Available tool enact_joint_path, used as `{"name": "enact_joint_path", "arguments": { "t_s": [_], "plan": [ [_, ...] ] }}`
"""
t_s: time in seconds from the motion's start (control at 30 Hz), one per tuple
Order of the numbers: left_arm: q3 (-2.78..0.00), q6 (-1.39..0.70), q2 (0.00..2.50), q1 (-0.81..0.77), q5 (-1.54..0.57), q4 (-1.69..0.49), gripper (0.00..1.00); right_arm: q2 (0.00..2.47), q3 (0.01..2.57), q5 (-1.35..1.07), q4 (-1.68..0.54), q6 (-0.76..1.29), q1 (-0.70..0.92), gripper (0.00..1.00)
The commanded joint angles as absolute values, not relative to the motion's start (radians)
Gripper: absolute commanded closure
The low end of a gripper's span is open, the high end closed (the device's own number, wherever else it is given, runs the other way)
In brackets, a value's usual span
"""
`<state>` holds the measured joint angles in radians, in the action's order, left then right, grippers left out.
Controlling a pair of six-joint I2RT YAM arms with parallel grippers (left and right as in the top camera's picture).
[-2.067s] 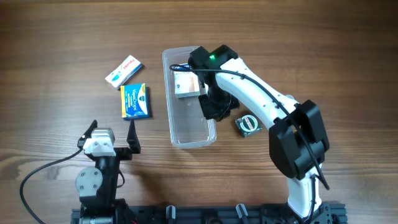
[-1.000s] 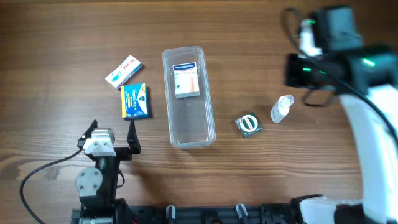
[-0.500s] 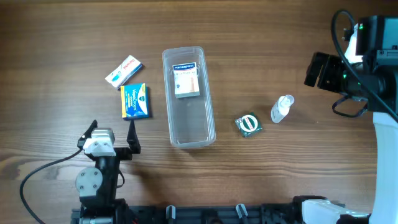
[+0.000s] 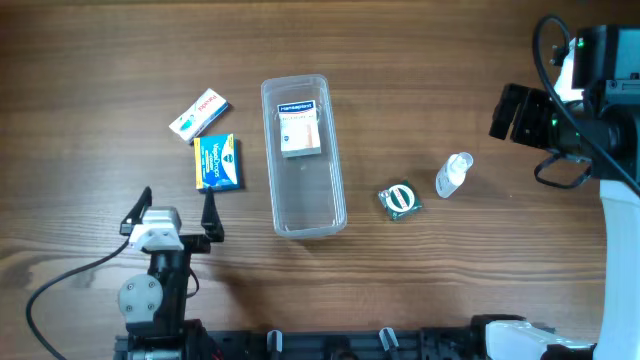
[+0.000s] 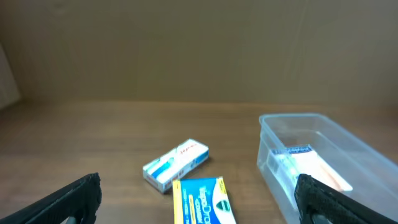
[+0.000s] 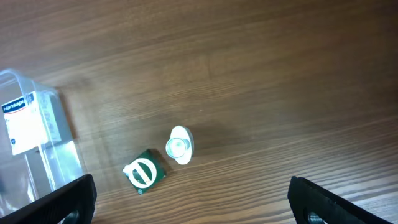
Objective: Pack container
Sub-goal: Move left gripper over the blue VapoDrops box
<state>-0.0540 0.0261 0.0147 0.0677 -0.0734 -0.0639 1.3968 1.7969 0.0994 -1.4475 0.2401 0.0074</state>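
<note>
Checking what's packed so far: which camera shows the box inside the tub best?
Overhead: the box lies fully visible, label up, at the tub's far end. Left wrist sees it low, through the clear wall; right wrist catches it at the frame edge.

On the wood-grain table [image 4: 450,60], left part: a small white box [image 4: 199,112] with red and blue print, lying flat and askew. Just beside it, toward the near edge, a blue box [image 4: 217,162] with yellow and white print, also flat, parted from the first by a narrow gap. Right part: a green packet [image 4: 401,200] with a round white mark, turned diagonal. Near it, farther right and not touching, a small clear bottle [image 4: 453,175] with a white cap; upright or lying, cannot tell. Inside the container [image 4: 305,195], at its far end: a white labelled box [image 4: 299,128] with a blue strip, flat on the floor.
</note>
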Motion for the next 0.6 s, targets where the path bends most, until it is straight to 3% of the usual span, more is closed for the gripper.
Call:
{"name": "enact_joint_path", "arguments": {
  "t_s": [0.0, 0.2, 0.4, 0.57],
  "plan": [
    [-0.049, 0.048, 0.008, 0.075, -0.072, -0.073, 0.00, 1.404, 1.804, 0.120, -1.449, 0.236, 0.004, 0.00],
    [-0.080, -0.012, 0.010, 0.075, -0.371, 0.020, 0.00, 1.404, 1.804, 0.120, -1.449, 0.236, 0.004, 0.00],
    [-0.287, -0.051, 0.125, 0.075, -0.369, -0.222, 0.00, 1.404, 1.804, 0.120, -1.449, 0.236, 0.004, 0.00],
    [-0.595, -0.004, 0.436, 0.075, -0.358, -0.437, 0.00, 1.404, 1.804, 0.120, -1.449, 0.236, 0.004, 0.00]
  ]
}}
